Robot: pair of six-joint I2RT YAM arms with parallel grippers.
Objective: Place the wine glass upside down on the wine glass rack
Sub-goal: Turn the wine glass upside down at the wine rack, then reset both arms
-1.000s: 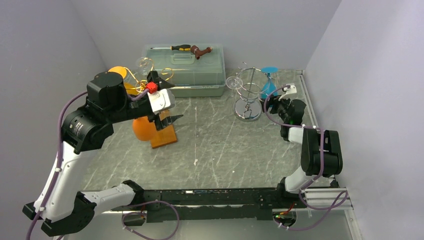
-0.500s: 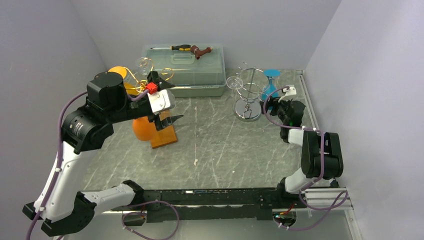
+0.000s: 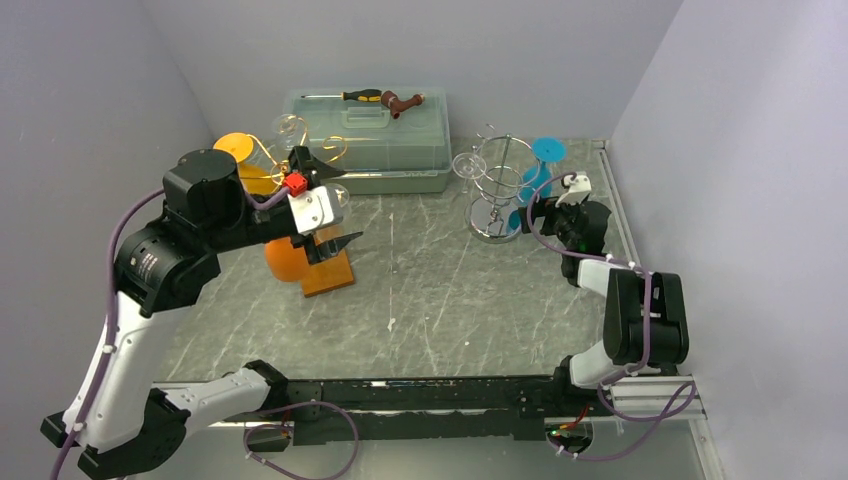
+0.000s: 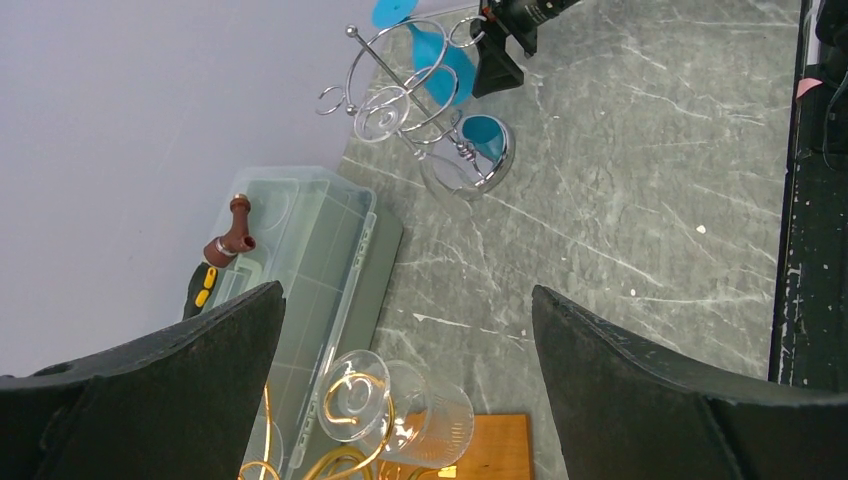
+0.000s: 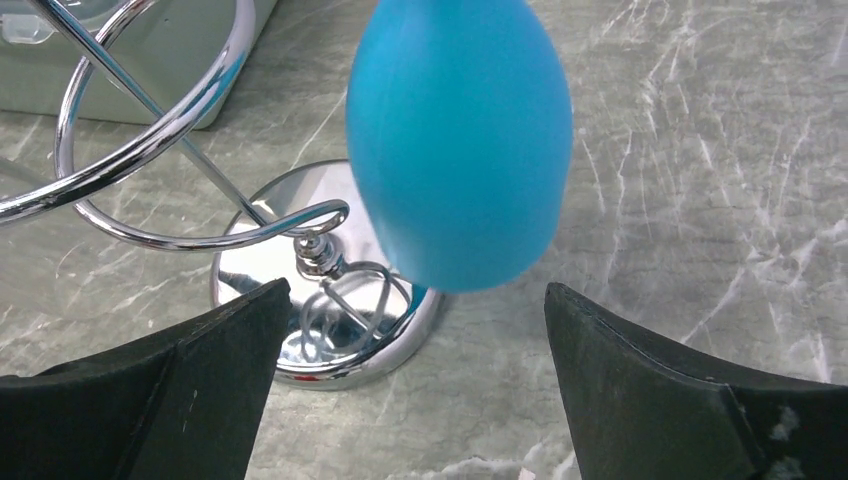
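A blue wine glass [image 3: 530,183] hangs upside down on the right side of the chrome wine glass rack [image 3: 496,190], its foot up in a ring. In the right wrist view its bowl [image 5: 460,140] hangs free above the rack's mirror base [image 5: 330,300]. My right gripper [image 3: 537,212] stands open just right of it, touching nothing, with the bowl ahead of the fingers [image 5: 690,390]. A clear glass [image 3: 465,165] hangs on the rack's left side. My left gripper [image 3: 335,205] is open and empty, high over the left of the table.
A gold wire rack on a wooden base [image 3: 328,272] stands at the left, with an orange glass [image 3: 285,258] and a clear glass [image 4: 400,405] on it. A clear lidded toolbox [image 3: 370,140] with a screwdriver [image 3: 362,96] on top sits at the back. Walls close in on both sides.
My right gripper opened wide and let go of the blue wine glass, which now hangs on the rack. The left arm shifted slightly left.
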